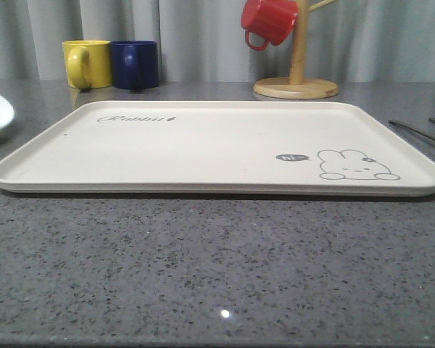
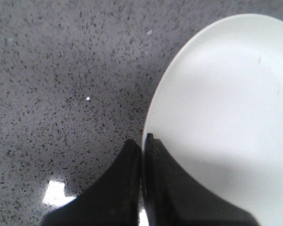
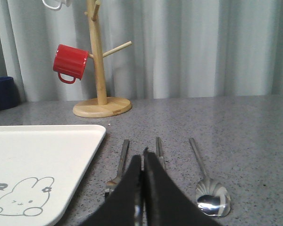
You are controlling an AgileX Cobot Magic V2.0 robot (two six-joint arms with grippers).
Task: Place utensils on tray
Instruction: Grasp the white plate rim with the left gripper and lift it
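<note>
**A:** so what's your tray (image 1: 203,145) looking like?

**B:** Cream, flat, low rim, grey rabbit in one corner, nothing on it. It sits mid-table. Your plate (image 2: 226,117) is off its left side; fork (image 3: 119,167), chopsticks (image 3: 159,151) and spoon (image 3: 208,188) lie side by side on the counter just right of it.

**A:** and your grippers?

**B:** Left gripper (image 2: 142,146) is pinched closed right at the plate's rim, gripping it. Right gripper (image 3: 142,162) is closed too, over the chopsticks, empty.
</note>
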